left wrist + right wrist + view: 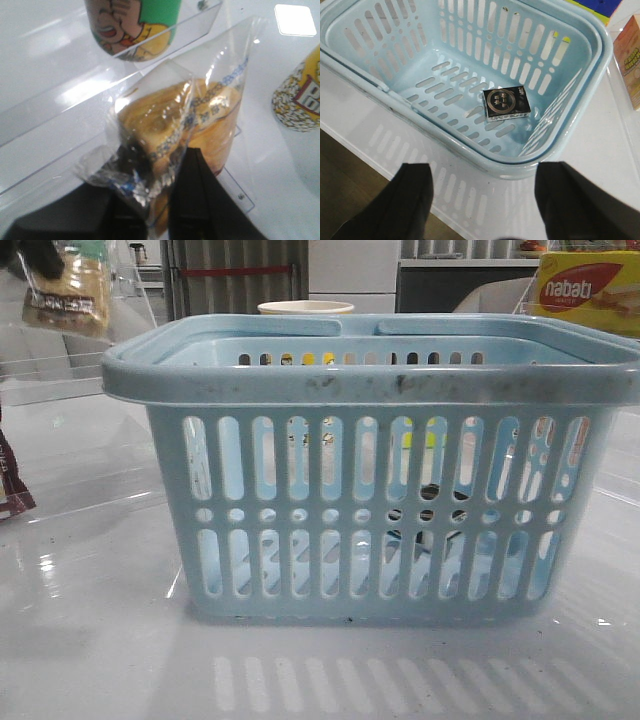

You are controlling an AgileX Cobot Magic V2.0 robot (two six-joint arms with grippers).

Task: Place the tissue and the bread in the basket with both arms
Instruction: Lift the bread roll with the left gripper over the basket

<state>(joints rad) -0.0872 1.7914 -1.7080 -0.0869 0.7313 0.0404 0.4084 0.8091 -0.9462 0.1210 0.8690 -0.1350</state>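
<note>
**Bread aloft, basket waiting**

While the left gripper [157, 200] holds the tan-yellow bread in its crinkly clear plastic bag [175, 130] clenched between its black fingers, high at the far left and clear of the white desk [100, 640], the step in hand looks like the carry. The next move, I judge, calls for a swing rightward over the thick rim of the large light-blue slotted plastic basket [380, 380], then a release into the basket. To the right, the right gripper [482, 200] hangs released and empty just outside the basket's rim.

Counted: one bread bag, one basket, one small black packet [506, 102] lying inside it, probably the tissue, and two grippers.
</note>
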